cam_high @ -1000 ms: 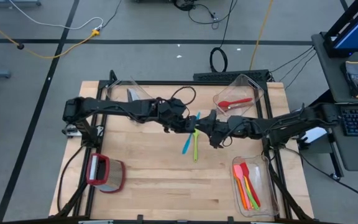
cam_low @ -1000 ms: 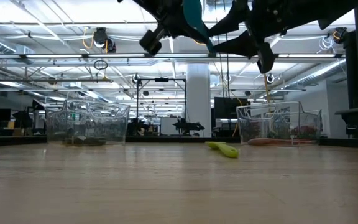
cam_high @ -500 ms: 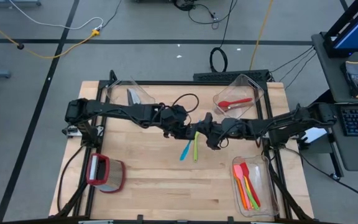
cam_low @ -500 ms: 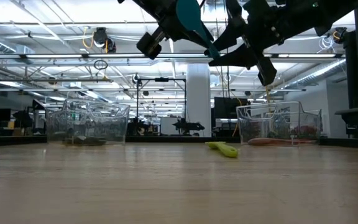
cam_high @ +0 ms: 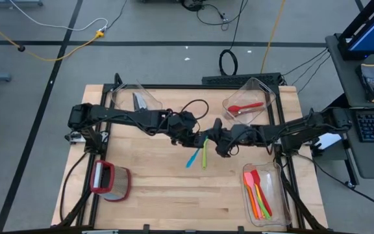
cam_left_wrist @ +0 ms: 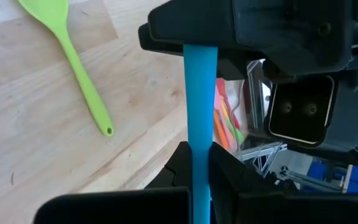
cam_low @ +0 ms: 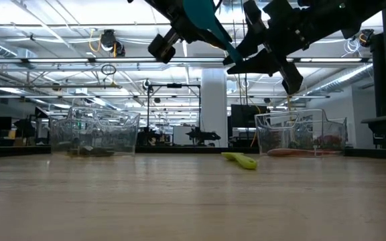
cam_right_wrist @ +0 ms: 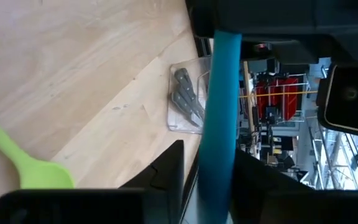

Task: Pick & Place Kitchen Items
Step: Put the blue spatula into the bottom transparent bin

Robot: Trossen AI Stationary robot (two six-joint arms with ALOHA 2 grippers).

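A blue spatula [cam_high: 191, 158] is held in the air above the table's middle, between both grippers. Its broad end shows in the low view [cam_low: 203, 12] beside my left gripper [cam_high: 192, 138]. My right gripper [cam_high: 211, 143] meets it from the right. The left one is shut and the right one is closing on its slim handle. A yellow-green spatula [cam_high: 204, 156] lies flat on the wood just below them; it also shows in the low view [cam_low: 241, 161] and in the left wrist view [cam_left_wrist: 73, 56]. My left gripper pinches the blue handle [cam_left_wrist: 199, 163] between its two fingers, which lie across it. The spatula is lifted clear of the table and slants. My right gripper has the same handle [cam_right_wrist: 219, 163] between its two fingers, farther along its length, coming level from the table's right side.
A clear bin with knives [cam_high: 135, 99] stands at the far left and a clear bin with a red utensil [cam_high: 249, 104] at the far right. A bin with several coloured utensils [cam_high: 258, 195] is near right. A red-rimmed container [cam_high: 109, 181] is near left.
My right gripper has come down a little, beside my left gripper and the blue handle. The blue spatula has shifted a little toward the near edge while staying clear of the table.
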